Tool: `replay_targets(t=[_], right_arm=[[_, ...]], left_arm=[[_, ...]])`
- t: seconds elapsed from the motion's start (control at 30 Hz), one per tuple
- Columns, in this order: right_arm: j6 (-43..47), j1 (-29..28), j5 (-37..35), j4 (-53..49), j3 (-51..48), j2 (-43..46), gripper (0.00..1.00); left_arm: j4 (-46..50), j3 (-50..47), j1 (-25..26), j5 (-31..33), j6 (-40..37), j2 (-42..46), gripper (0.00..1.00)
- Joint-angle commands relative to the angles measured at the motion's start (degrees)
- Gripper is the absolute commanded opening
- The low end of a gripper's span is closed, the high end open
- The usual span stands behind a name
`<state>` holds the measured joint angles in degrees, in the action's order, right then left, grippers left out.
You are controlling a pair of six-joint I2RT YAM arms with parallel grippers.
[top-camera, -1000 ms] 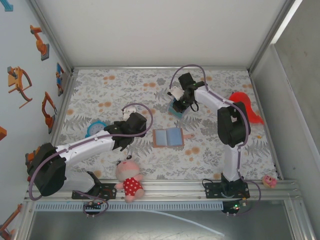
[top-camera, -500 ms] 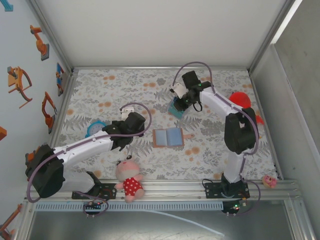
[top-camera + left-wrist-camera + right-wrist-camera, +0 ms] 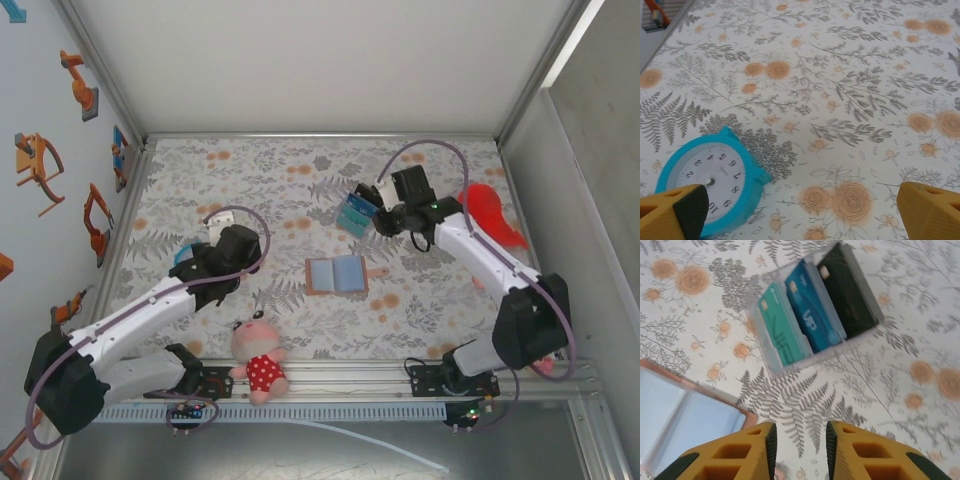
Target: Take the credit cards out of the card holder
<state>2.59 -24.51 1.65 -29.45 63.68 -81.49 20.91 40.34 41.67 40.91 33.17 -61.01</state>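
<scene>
The card holder [image 3: 336,274] lies open and flat at the table's centre, its blue-grey inside apparently bare. Three stacks of cards [image 3: 812,322] stand in a clear tray [image 3: 769,365] just beyond it. Light, thin and limp, the holder likely wants pinching at an edge. The right gripper [image 3: 799,450] hovers narrowly parted and empty. The left gripper [image 3: 801,214] gapes wide and empty beside a clock [image 3: 710,182].

Counted on the worktop: one open card holder [image 3: 336,274], three stacks of cards [image 3: 812,320] in one clear rack [image 3: 785,369], one teal alarm clock [image 3: 710,182], one plush doll [image 3: 260,362], one red object [image 3: 488,210], one small pink toy [image 3: 540,362].
</scene>
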Motion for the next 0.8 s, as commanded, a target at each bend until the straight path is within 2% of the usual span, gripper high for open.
replay_targets(t=[0.0,0.33,0.5,0.63,0.67,0.7,0.73,0.77], right_arm=[[-5.2,0.3,-5.4,3.1,-3.8,5.9,0.32],[-13.4,0.3,-14.3,4.7,-16.0,20.1,0.37],[-17.4,0.3,-18.4,5.9,-22.5,28.1,0.45],[-19.8,0.3,-22.5,6.4,-26.6,34.3,0.62],[-20.3,0.3,-23.7,6.3,-27.3,35.5,0.69],[-21.0,0.3,-24.9,6.1,-27.9,36.5,0.88],[-21.5,0.3,-26.3,6.0,-28.5,37.4,0.99],[-22.0,0.3,-27.9,5.9,-29.0,38.3,1.0]], left_arm=[[0.2,-1.5,-1.5,1.3,-2.1,3.3,0.97],[0.8,-5.4,-4.2,2.0,-3.5,10.8,0.97],[1.1,-6.8,-5.3,1.9,-4.0,13.3,0.97],[0.2,-7.7,-5.8,1.9,-5.0,14.7,0.97],[0.0,-7.9,-6.0,2.0,-5.4,14.9,0.97],[-0.2,-8.0,-6.2,2.0,-5.7,15.0,0.97],[-0.5,-8.1,-6.6,2.1,-6.1,15.0,0.97],[-1.0,-8.3,-7.1,2.1,-6.7,15.0,0.97]])
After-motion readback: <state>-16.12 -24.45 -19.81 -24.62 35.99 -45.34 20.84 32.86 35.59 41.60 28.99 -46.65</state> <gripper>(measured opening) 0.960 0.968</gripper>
